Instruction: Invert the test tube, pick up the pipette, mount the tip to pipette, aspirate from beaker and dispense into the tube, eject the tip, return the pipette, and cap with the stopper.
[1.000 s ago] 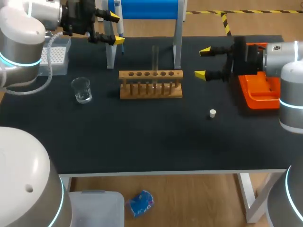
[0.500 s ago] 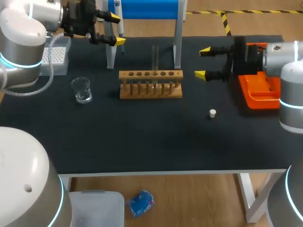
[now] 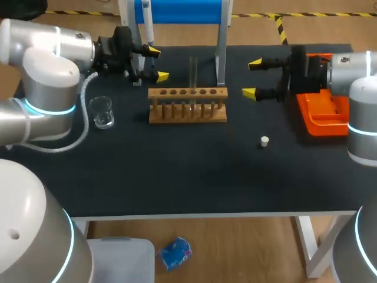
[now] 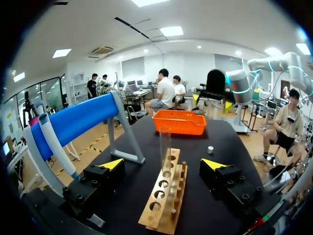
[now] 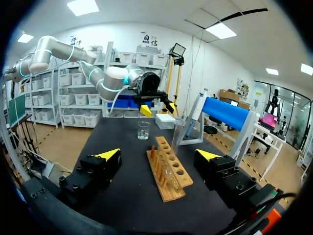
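Judging progress: early stage, probably the invert step in hand. Left tool [image 3: 158,64] was released and empty, just beside the wooden rack's [image 3: 187,105] left end, fingers aimed along the rack. In the left wrist view the test tube [image 4: 165,147] stood ahead of it, in line with the gap between the fingers and untouched. Right tool [image 3: 252,77] was also released and empty, off the rack's right end, near the orange tray [image 3: 321,115].

Nothing later looked done. The pipette [image 3: 147,26] hung on the blue-barred stand [image 3: 179,9] behind the rack. The beaker [image 3: 102,112] sat left of the rack on the worktop [image 3: 194,177]. The stopper [image 3: 264,141] lay loose in front of the rack's right end, well apart from the tube. Left to do by my read: pipette pickup, tip, aspirate, dispense, eject, return, cap.

The tube stood in the rack near its middle, long axis vertical, rising well above the top bar. Its upper end showed a rim, maybe the mouth, but I couldn't tell for sure, so whether it was already inverted was unclear.
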You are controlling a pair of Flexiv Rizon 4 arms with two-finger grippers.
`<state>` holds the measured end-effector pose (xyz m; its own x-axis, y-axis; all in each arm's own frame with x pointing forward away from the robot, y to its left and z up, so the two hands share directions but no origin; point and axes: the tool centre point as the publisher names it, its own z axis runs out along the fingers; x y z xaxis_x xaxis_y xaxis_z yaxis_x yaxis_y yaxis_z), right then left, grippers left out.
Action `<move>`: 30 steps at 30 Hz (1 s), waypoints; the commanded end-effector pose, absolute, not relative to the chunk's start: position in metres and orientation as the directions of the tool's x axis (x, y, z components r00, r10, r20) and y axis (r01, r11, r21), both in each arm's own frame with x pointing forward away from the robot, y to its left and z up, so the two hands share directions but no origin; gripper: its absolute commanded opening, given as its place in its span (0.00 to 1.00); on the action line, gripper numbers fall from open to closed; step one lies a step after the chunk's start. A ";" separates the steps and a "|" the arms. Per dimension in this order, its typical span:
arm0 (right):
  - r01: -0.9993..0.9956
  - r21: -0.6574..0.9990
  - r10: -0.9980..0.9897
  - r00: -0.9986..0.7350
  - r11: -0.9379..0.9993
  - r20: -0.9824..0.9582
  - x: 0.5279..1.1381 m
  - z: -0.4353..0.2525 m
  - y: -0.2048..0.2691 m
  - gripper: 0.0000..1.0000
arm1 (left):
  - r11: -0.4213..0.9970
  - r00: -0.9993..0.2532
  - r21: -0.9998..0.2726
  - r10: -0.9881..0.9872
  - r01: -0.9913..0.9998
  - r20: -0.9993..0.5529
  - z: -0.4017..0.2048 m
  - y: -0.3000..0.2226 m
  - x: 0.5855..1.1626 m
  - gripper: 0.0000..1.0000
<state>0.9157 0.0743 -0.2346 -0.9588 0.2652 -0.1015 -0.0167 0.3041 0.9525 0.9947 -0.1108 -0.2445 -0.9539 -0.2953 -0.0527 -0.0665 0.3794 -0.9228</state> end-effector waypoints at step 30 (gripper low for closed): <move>-0.028 0.951 0.272 -0.955 0.309 -0.117 0.906 -0.231 0.053 1.00 | 0.424 -0.925 -0.901 -0.372 -0.093 -0.079 -0.246 -0.125 1.004 1.00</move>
